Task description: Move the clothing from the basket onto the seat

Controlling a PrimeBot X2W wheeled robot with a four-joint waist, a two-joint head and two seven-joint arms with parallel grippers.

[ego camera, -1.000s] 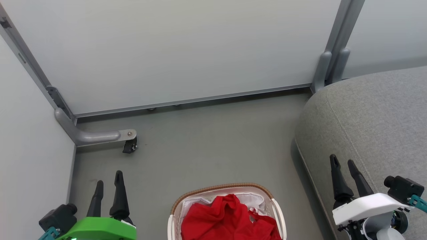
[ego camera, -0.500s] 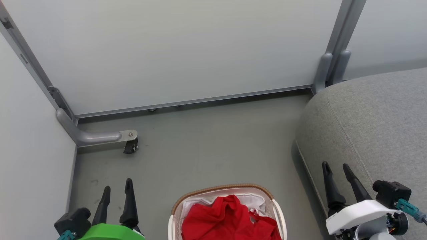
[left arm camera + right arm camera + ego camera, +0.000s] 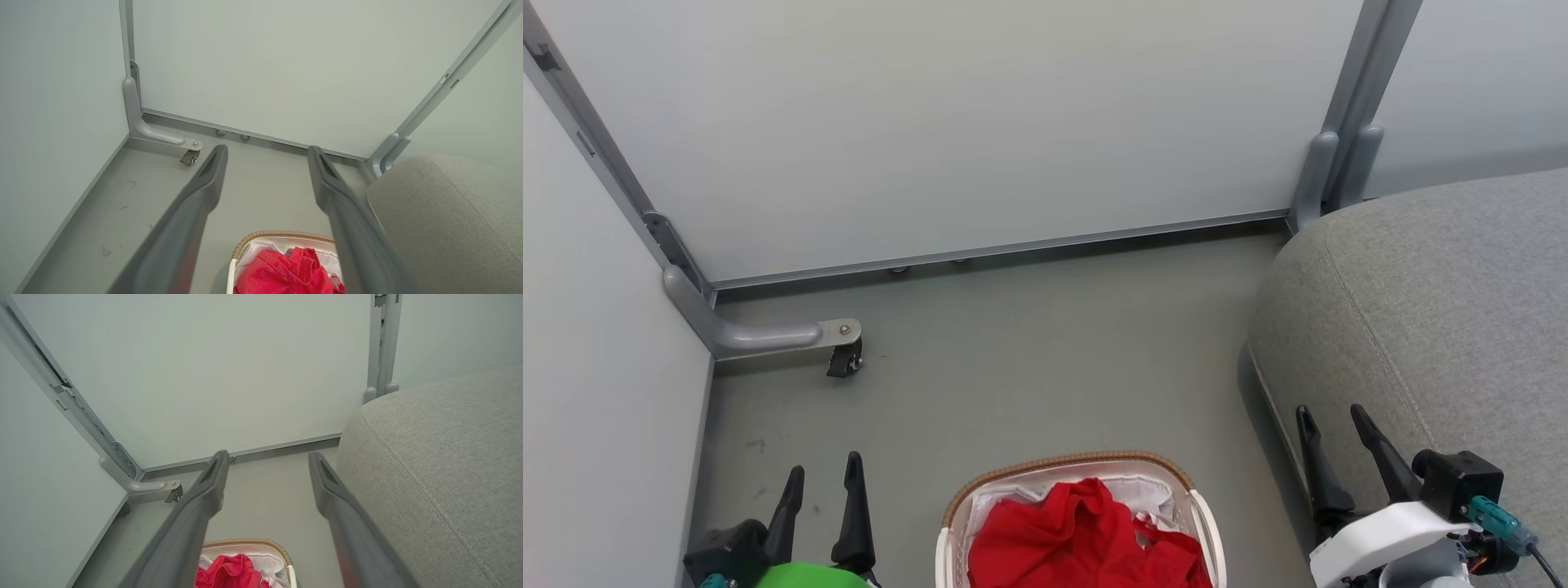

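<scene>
So, task's barely begun, as far as I can judge. All the red clothing (image 3: 1078, 539) on show sits in the basket (image 3: 1058, 462) at bottom centre of the head view. The visible part of the seat (image 3: 1437, 310), the big grey cushion at right, carries no red.

Left hand (image 3: 825, 463), lower left, is released: fingers apart w/ nothing btwn them, over the floor (image 3: 1029, 359) left of the basket, not touching it. Right hand (image 3: 1331, 410), lower right, is likewise released & empty, overlapping the seat's left edge in the frame. Can't tell if it's above cushion or floor. Both wrist views agree: fingers spread, floor & wall panel (image 3: 964, 122) seen btwn them.

Left to do, I'd say: everything, i.e. reach in, grip the fabric, carry it to the seat, repeat if needed.

Hard to make out:
- Basket is cut by the bottom edge in all 3 views, so just its far part shows.
- No. of garments is unclear; it's one crumpled red heap.
- A white bit w/ thin stripes peeks out at the heap's right, beside the white liner (image 3: 1152, 488). Where one ends & the other starts is unclear.
- Seat runs off the right edge, so much of its top is unseen.
</scene>
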